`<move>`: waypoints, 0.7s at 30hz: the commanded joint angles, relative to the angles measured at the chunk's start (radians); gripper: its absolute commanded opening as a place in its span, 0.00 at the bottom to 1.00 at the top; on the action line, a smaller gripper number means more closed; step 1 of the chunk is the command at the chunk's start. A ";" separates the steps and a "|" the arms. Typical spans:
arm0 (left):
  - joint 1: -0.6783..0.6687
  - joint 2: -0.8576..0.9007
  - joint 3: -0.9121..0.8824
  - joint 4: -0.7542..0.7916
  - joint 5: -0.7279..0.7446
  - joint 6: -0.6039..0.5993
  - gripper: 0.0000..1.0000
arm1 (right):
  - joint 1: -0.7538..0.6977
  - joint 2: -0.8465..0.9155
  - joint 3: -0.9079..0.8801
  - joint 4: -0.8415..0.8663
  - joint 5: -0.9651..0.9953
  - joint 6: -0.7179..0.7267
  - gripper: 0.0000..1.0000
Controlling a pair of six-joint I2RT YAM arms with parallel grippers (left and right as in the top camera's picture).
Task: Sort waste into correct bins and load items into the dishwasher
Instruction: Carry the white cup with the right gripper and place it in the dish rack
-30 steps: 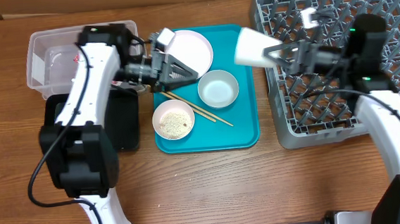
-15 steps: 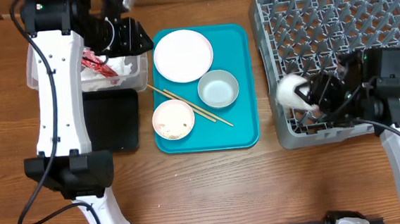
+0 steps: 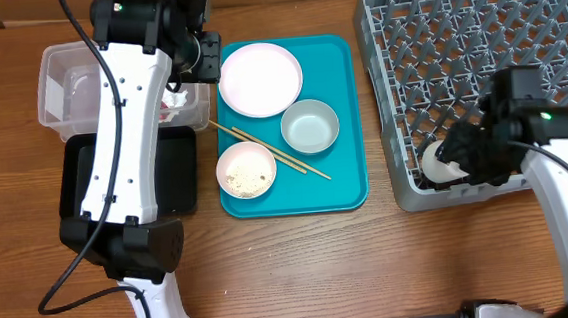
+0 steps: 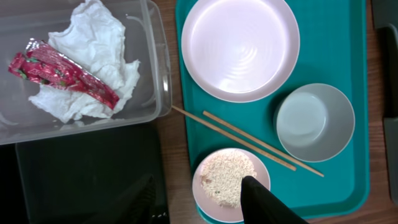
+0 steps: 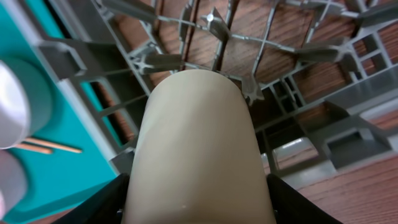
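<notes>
The cup (image 5: 198, 124) sits in the rack's (image 3: 515, 23) near left corner, clamped in the right claw (image 5: 198, 183) — that arm bent low. The left arm stretches past the tub (image 4: 158, 74), its claw (image 4: 199, 186) pointing down — apart, empty.

Your right gripper (image 5: 198, 208) now has the white cup (image 5: 199, 124) down in the dish rack (image 3: 475, 25); the napkin (image 4: 93, 37) lies in the clear tub (image 4: 159, 74).

Napkin (image 4: 93, 25) and wrapper (image 4: 62, 71) in tub (image 4: 158, 62), left of serving tray (image 4: 354, 37)
</notes>
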 commanded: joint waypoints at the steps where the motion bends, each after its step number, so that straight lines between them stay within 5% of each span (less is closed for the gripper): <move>1: -0.002 -0.008 -0.005 0.005 -0.049 -0.030 0.47 | 0.043 0.061 0.028 0.018 0.031 -0.004 0.57; 10: -0.002 -0.006 -0.005 0.005 -0.049 -0.032 0.56 | 0.100 0.113 0.054 0.064 0.019 0.000 0.88; 21: -0.013 -0.054 0.089 -0.154 -0.005 -0.077 0.57 | 0.096 0.112 0.440 -0.093 0.019 -0.032 1.00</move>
